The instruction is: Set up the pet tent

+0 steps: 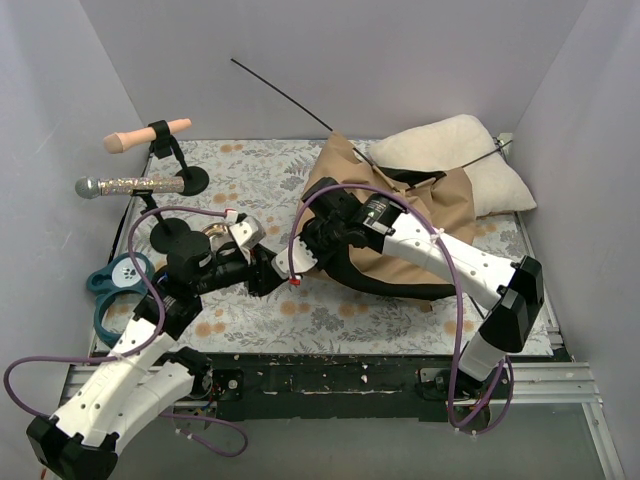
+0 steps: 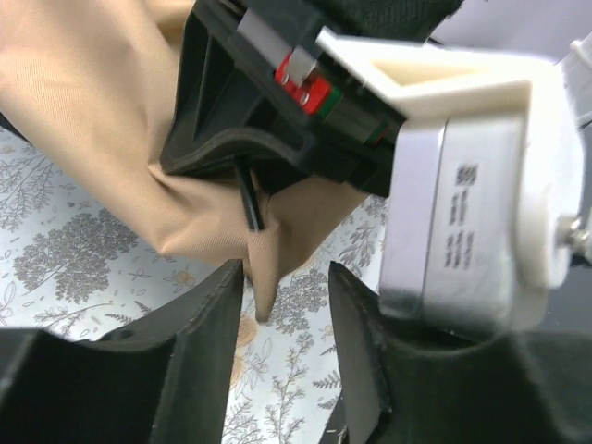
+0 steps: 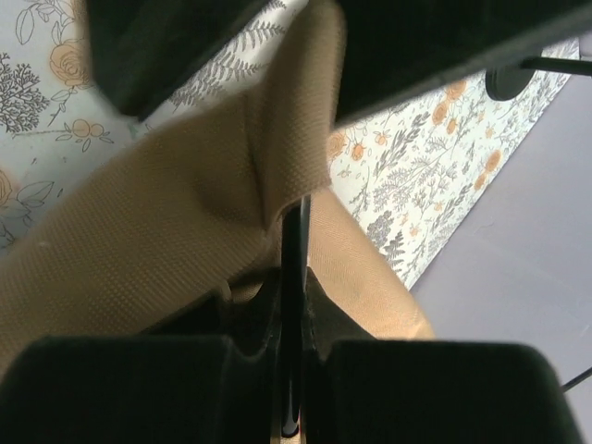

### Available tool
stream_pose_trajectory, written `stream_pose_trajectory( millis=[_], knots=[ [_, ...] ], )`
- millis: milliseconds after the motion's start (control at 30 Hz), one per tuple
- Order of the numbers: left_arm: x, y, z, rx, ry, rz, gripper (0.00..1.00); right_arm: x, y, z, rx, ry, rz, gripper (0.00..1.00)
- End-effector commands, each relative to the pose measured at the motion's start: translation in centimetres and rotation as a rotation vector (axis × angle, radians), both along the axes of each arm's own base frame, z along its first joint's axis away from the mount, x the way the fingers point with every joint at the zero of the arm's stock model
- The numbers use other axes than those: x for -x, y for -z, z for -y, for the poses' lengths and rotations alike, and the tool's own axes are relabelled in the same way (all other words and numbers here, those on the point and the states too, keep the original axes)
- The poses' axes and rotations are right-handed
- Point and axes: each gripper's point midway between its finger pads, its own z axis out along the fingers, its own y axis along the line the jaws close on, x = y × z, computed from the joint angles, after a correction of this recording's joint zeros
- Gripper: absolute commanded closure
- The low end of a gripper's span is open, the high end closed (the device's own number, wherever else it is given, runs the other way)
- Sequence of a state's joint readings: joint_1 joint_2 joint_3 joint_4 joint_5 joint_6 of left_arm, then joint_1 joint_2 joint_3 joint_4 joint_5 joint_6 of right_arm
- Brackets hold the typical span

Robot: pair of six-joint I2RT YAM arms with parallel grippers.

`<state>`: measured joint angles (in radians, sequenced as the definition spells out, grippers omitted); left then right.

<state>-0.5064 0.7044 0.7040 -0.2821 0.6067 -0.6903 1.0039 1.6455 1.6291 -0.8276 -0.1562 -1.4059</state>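
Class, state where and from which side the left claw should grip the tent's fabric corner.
Pinch the pet tent's pointed corner just under the pole end, straight in from the left claw's side. The tip narrows between its open fingers; the right claw holds the fabric above.

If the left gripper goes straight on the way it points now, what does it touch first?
Probably the pet tent: its tan corner hangs ahead of the open left gripper. The right gripper, holding it, is close behind; depth is unclear.
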Motion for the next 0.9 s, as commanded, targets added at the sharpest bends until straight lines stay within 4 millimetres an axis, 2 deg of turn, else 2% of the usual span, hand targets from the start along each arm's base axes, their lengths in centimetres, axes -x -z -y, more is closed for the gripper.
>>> stream_pose_trajectory(
  millis=[0,67,133,233,267,433,633,700,767,833,867],
  knots=[
    [0.1,-3.0,0.0,0.049,-0.005,0.021,0.52,0.0,-2.4,-3.0,-0.08,-0.087,0.076,0.99],
    [0.0,-2.8,-0.5,0.028,-0.039,0.003,0.45,0.0,-2.2,-3.0,-0.08,-0.086,0.075,0.99],
    [0.5,-2.6,-1.0,-0.019,-0.021,0.02,0.34,-0.1,-1.9,-2.9,-0.078,-0.084,0.085,0.99],
    [1.1,-3.2,-2.0,-0.064,-0.04,0.039,0.19,-0.2,-0.7,-2.5,-0.07,-0.078,0.094,0.99],
    [1.4,-2.7,-2.3,-0.09,-0.041,0.017,0.16,0.0,0.0,-2.4,-0.062,-0.075,0.084,0.99],
    [0.7,-3.3,-3.6,-0.141,-0.131,-0.03,0.09,-0.5,1.0,-2.8,-0.071,-0.053,0.087,0.99],
    [-3.5,-3.4,-7.7,-0.272,-0.406,0.017,0.06,-0.8,2.0,-3.0,-0.08,-0.008,0.07,0.99],
    [-3.9,-4.1,-8.2,-0.285,-0.435,0.044,0.02,-0.8,2.6,-3.0,-0.084,-0.001,0.059,0.96],
    [-2.6,-5.7,-7.5,-0.259,-0.347,0.124,0.02,-0.8,3.3,-2.8,-0.081,0.018,0.05,0.94],
    [0.4,-7.0,-6.4,-0.24,-0.167,0.245,0.02,-1.2,3.5,-3.0,-0.099,0.042,0.055,0.87],
    [1.9,-7.1,-5.9,-0.244,-0.076,0.283,0.02,-1.4,3.5,-3.2,-0.109,0.059,0.052,0.83]
  ],
)
